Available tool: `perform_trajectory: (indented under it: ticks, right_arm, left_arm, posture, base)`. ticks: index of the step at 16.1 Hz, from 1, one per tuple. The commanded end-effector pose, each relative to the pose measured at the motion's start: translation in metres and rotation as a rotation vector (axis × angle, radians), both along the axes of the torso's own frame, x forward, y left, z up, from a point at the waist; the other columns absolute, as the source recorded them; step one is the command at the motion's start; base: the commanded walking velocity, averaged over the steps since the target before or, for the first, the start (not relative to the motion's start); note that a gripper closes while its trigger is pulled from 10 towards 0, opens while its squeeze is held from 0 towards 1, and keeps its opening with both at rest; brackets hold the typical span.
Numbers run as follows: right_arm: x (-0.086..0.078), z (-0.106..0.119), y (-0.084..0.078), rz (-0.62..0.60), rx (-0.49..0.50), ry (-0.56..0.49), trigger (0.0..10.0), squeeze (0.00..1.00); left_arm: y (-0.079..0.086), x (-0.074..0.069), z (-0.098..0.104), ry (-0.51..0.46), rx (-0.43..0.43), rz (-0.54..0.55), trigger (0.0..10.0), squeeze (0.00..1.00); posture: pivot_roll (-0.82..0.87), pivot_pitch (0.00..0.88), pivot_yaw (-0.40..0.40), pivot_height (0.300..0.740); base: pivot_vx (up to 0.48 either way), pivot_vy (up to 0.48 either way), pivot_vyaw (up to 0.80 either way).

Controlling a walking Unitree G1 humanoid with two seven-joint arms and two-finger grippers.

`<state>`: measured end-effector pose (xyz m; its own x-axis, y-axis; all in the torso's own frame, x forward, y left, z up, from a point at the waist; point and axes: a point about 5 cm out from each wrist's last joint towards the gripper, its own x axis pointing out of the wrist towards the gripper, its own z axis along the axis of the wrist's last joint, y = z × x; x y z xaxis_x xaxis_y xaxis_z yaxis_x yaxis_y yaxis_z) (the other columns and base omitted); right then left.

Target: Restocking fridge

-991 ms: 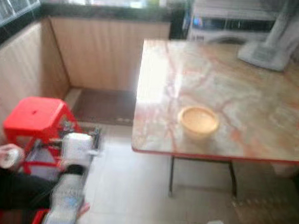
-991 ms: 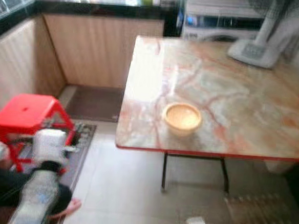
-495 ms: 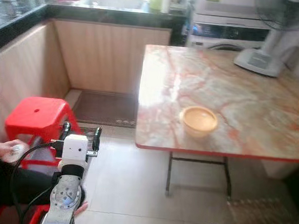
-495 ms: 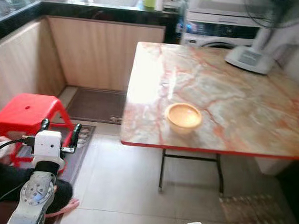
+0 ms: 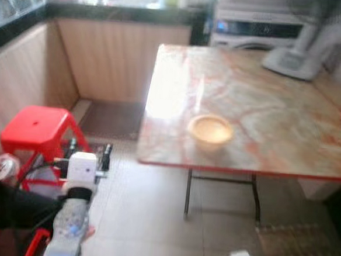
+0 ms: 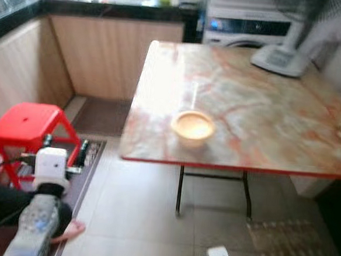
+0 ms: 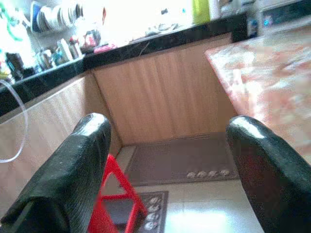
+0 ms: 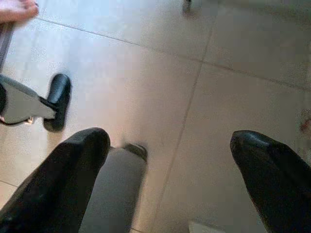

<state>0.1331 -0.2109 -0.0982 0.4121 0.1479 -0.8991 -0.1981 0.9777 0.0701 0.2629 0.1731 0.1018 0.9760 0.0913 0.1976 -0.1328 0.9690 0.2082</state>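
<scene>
My left gripper (image 5: 88, 150), fingers spread and empty, hovers at about half past eight from the round yellow bowl (image 5: 210, 130) on the marble-patterned table (image 5: 277, 112); my right gripper (image 8: 170, 160) hangs released above the beige tiled floor (image 8: 160, 73).

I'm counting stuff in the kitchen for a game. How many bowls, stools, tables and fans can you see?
Bowls: 1, the yellow bowl
Stools: 1, the red stool
Tables: 1, the marble table
Fans: 1, the white fan
Total: 4
</scene>
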Motion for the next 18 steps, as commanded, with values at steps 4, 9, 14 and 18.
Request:
perform_trajectory:
  ticks: [4,9,14,18]
  right_arm:
    - [-0.0003,0.0000,-0.0008,-0.005,0.002,0.005,10.0,0.00]
    - [-0.0004,-0.0001,-0.0001,-0.004,0.005,0.006,10.0,0.00]
    - [0.0005,0.0001,0.0002,0.002,0.006,0.006,10.0,0.00]
    - [0.0010,0.0003,0.0003,0.005,0.007,0.007,10.0,0.00]
  left_arm:
    - [0.0011,0.0024,0.0066,-0.022,-0.013,0.000,10.0,0.00]
    - [-0.0007,0.0034,0.0088,-0.029,-0.021,-0.010,10.0,0.00]
    - [-0.0021,0.0044,0.0104,-0.032,-0.032,-0.025,10.0,0.00]
    - [-0.0031,0.0050,0.0104,-0.031,-0.044,-0.035,10.0,0.00]
  posture:
    - [0.06,0.000,-0.019,0.740]
    - [0.06,0.000,-0.016,0.740]
    - [0.06,0.000,-0.017,0.740]
    - [0.06,0.000,-0.017,0.740]
  base:
    - [0.000,0.000,0.00]
    - [0.000,0.000,0.00]
    - [0.000,0.000,0.00]
    - [0.000,0.000,0.00]
